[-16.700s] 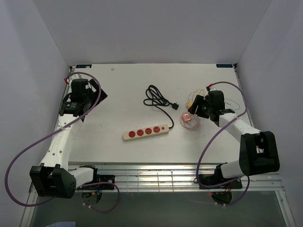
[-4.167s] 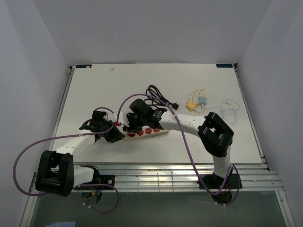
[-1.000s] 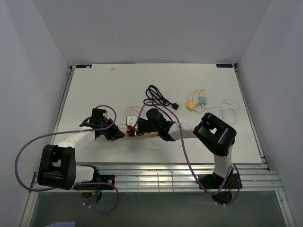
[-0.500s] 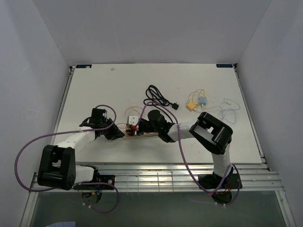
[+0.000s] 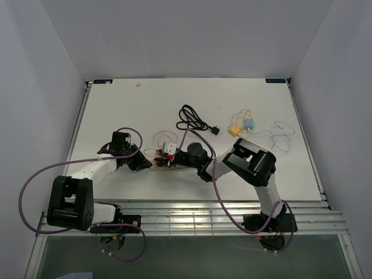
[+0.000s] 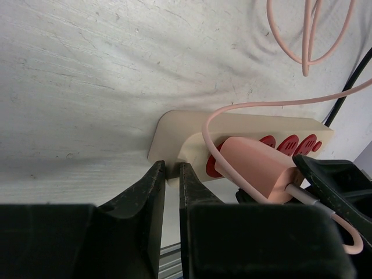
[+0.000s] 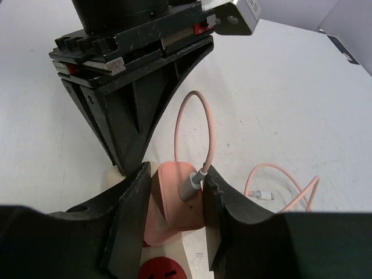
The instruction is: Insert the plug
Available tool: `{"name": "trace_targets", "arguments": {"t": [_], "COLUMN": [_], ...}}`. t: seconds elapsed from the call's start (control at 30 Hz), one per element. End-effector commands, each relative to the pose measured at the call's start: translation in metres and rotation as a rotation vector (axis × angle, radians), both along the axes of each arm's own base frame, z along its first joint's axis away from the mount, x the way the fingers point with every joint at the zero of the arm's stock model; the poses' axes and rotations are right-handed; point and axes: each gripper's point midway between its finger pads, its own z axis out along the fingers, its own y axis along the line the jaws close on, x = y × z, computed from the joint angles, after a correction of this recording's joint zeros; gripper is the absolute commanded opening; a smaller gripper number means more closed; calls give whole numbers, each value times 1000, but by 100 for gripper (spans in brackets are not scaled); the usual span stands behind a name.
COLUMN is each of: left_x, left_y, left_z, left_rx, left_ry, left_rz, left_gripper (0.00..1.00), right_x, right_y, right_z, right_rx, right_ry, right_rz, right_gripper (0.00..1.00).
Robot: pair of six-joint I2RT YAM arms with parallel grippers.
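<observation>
The pink plug (image 7: 174,195) sits on the power strip (image 6: 174,131), and the right gripper (image 7: 174,212) pinches its flat sides, the best spot to hold. It looks light, hard and slippery. The left gripper (image 6: 172,172) is shut beside the strip's end.

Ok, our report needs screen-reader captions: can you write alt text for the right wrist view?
The right gripper clasps a pink charger standing on a cream power strip. The charger's pink cable loops upward, and the left gripper, shut, points down at the strip's far end.
</observation>
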Motion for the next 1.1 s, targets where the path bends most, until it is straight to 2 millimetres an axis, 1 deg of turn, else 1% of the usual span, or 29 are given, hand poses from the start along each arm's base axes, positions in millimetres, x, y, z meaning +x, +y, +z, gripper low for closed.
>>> {"name": "trace_targets", "arguments": {"t": [0.0, 0.03, 0.07, 0.1, 0.13, 0.17, 0.2, 0.23, 0.27, 0.4, 0.47, 0.5, 0.6, 0.63, 0.7, 0.73, 0.77, 0.8, 0.83, 0.87, 0.9, 0.93, 0.97, 1.03, 1.07], "left_x": [-27, -27, -28, -28, -28, -29, -28, -28, -28, -26, -25, -25, -22, -21, -20, -21, -20, -20, -20, -19, -18, -17, -17, -16, -16], "left_y": [-1, -1, -2, -2, -3, -4, -4, -4, -4, -4, -5, -5, -5, -6, -6, -5, -6, -7, -8, -9, -9, -10, -9, -9, -9], "left_z": [-33, -34, -34, -34, -35, -35, -34, -34, -34, -30, -28, -28, -24, -22, -19, -19, -16, -15, -14, -13, -12, -11, -11, -9, -8], "left_rx": [33, 35, 28, 26, 25, 17, 15, 13, 16, 12, 10, 8, 8, 1, 3, 8, 4, 4, 3, 0, 0, -1, 0, 0, 3], "left_ry": [119, 122, 126, 127, 124, 126, 124, 124, 122, 106, 93, 90, 68, 58, 44, 45, 34, 27, 22, 18, 15, 12, 11, 2, -1], "left_rz": [-31, -33, -40, -38, -39, -41, -43, -46, -44, -42, -43, -42, -37, -42, -43, -42, -42, -47, -53, -54, -56, -57, -55, -56, -52], "left_gripper": [23, 23, 23, 23, 23, 23, 22, 22, 22, 22, 22, 22, 22, 22, 21, 21, 21, 22, 22, 22, 22, 22, 22, 22, 22], "right_x": [-122, -118, -127, -128, -133, -135, -130, -128, -130, -123, -122, -121, -123, -122, -118, -113, -109, -100, -97, -90, -82, -77, -69, -62, -59], "right_y": [-209, -202, -206, -206, -215, -219, -212, -217, -216, -229, -225, -220, -223, -219, -210, -203, -200, -189, -189, -177, -166, -159, -142, -127, -124], "right_z": [-256, -248, -249, -249, -259, -263, -265, -270, -270, -274, -274, -273, -272, -268, -258, -244, -236, -219, -212, -201, -185, -177, -165, -151, -147], "right_rx": [-1016, -979, -988, -983, -1024, -1059, -1066, -1101, -1104, -1131, -1130, -1106, -1089, -1074, -1033, -995, -976, -930, -932, -901, -855, -836, -798, -772, -777], "right_ry": [554, 518, 518, 526, 542, 539, 511, 461, 457, 424, 396, 385, 385, 386, 382, 367, 358, 331, 325, 314, 300, 293, 284, 269, 254], "right_rz": [-204, -216, -208, -214, -214, -212, -211, -230, -228, -303, -311, -317, -344, -346, -351, -361, -370, -380, -390, -391, -398, -403, -400, -396, -393], "right_gripper": [8, 8, 8, 8, 8, 8, 8, 8, 8, 8, 8, 8, 8, 8, 8, 8, 8, 8, 8, 8, 8, 8, 8, 8, 8]}}
